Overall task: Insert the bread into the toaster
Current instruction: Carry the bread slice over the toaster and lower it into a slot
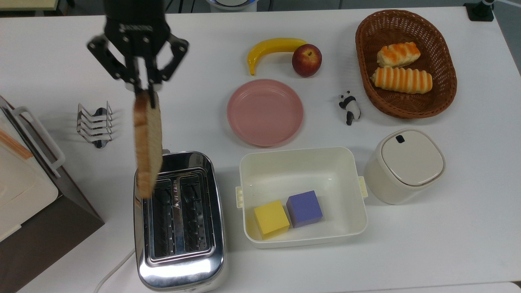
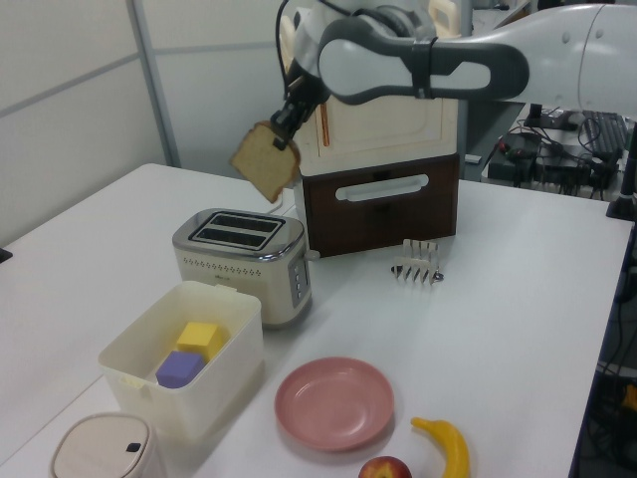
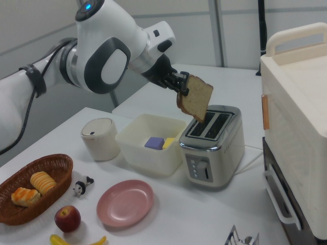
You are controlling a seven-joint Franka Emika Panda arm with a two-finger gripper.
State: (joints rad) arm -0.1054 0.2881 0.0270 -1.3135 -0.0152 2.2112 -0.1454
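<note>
A white desk (image 1: 447, 252) carries the chrome toaster (image 1: 179, 219) at its near edge. Above the toaster's far end hangs the bread (image 1: 148, 142), pinched at its crust by the gripper (image 1: 143, 84). Carrying step; next it must align over a slot, then lower.

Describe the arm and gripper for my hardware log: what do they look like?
The arm has glossy white rounded shells with dark grey joint bands, a blue light on top and a black cable alongside. The gripper is black, with open linkage fingers and pale lettering on its body.
</note>
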